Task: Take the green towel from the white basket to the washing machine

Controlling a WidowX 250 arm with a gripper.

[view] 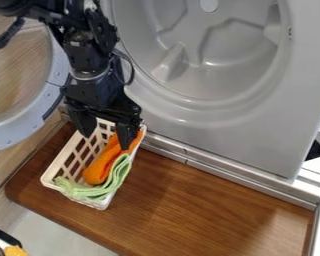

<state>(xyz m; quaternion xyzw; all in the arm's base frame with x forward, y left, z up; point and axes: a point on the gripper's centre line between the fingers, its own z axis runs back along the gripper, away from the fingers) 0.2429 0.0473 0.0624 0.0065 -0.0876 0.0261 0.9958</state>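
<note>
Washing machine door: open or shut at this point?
Open: the round door is swung out to the side, and the drum is exposed.

Brown wooden board [189, 205]; white basket [57, 162] on left part.

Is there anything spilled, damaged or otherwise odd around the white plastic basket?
Nothing looks spilled or damaged. The black two-finger gripper hangs by the orange cloth in the basket, near the light-green towel.
</note>
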